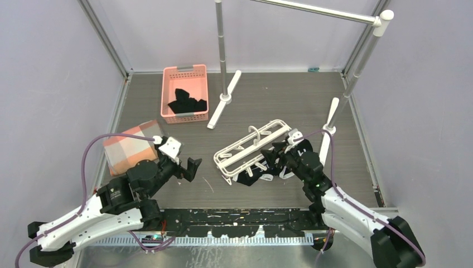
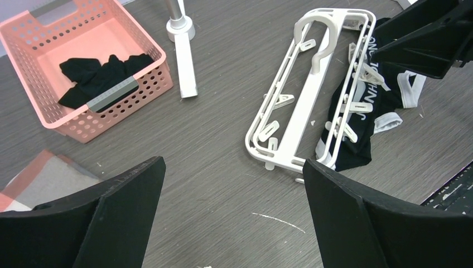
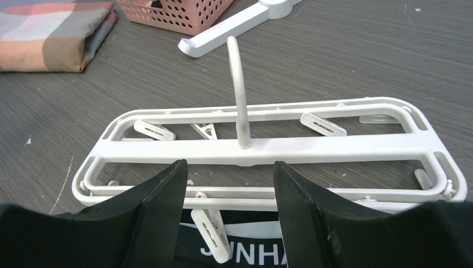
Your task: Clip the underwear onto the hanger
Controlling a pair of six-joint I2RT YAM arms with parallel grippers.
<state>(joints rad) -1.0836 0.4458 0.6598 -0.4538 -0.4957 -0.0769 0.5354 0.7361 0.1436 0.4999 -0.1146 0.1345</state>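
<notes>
Right wrist view: hanger (image 3: 312,149) lies partly over the underwear (image 3: 251,245).

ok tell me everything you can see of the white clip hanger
The hanger is a white plastic rectangular frame with paired long rails, a broad centre bar and small peg clips along the rails. It lies flat on the dark wood-grain table, slanted in the top view, with its hook standing up. One long side overlaps the black underwear, whose lettered waistband shows beneath the rail. The right gripper is open over that side; contact cannot be told.
</notes>
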